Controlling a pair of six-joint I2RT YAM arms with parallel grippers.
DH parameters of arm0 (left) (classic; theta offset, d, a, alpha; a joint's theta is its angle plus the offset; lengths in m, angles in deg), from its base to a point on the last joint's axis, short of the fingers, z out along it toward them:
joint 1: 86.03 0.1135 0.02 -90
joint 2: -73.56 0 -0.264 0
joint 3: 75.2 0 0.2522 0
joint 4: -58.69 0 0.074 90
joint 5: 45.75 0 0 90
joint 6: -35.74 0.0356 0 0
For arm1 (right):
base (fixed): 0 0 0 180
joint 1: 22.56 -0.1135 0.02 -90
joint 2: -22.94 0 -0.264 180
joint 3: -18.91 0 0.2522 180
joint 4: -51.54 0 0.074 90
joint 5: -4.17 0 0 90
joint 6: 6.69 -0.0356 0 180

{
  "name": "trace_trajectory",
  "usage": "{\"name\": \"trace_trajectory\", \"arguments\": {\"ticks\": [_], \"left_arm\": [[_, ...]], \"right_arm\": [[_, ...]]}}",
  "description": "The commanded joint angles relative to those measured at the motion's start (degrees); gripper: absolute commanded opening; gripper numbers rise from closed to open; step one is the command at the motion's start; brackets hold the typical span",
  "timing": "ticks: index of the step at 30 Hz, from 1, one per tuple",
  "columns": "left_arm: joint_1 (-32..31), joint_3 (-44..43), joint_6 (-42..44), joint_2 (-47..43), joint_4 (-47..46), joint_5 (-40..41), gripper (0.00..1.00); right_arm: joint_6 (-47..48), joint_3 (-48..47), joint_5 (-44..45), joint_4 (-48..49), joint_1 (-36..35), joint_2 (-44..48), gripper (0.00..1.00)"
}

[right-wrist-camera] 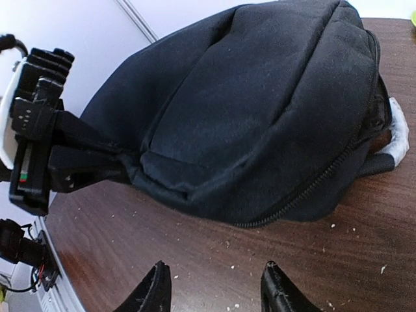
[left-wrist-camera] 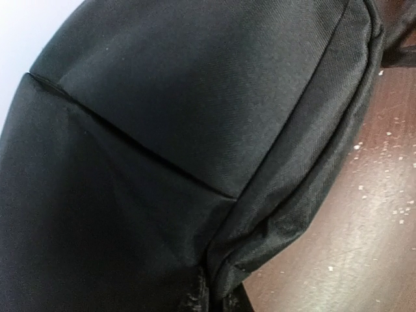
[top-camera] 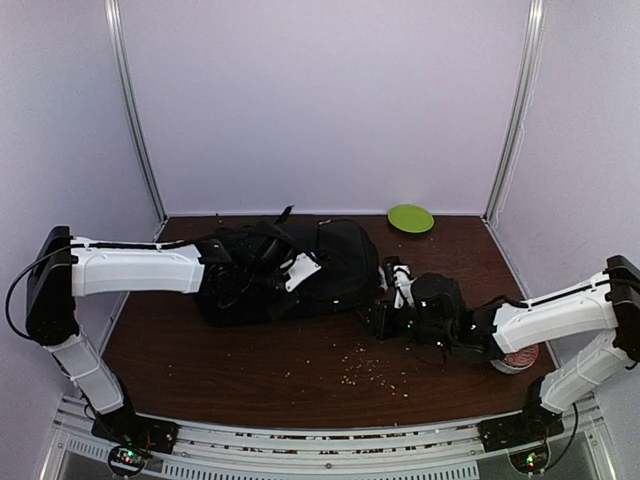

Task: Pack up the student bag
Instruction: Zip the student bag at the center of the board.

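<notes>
The left arm [top-camera: 130, 268] and right arm [top-camera: 555, 315] wear white boxy shells between black joints. The right fingers [right-wrist-camera: 153, 292] are black and tapered. Behind them, small green lights [top-camera: 410, 326] dot the arm's base. A thin black cable [top-camera: 10, 295] loops along the left arm's white upper link.

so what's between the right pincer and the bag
Only brown table with a few pale crumbs on it. The right wrist view shows this stretch between the open right pincer and the bag.
</notes>
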Motion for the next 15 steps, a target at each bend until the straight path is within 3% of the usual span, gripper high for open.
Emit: {"name": "trace_trajectory", "arguments": {"ticks": [1, 9, 15], "left_arm": [[-1.4, -4.9, -6.4, 0.3, 0.8, -10.0, 0.0], [-1.4, -7.1, -8.0, 1.8, 3.0, -10.7, 0.0], [-1.4, -7.3, -8.0, 1.7, 3.4, -9.8, 0.0]], "right_arm": [[3.0, -3.5, 8.4, 8.2, -2.1, -5.6, 0.47], [0.6, -6.4, 11.8, 12.9, -3.7, -14.0, 0.43], [0.1, -7.8, 12.3, 11.3, -4.1, -16.7, 0.4]]}}
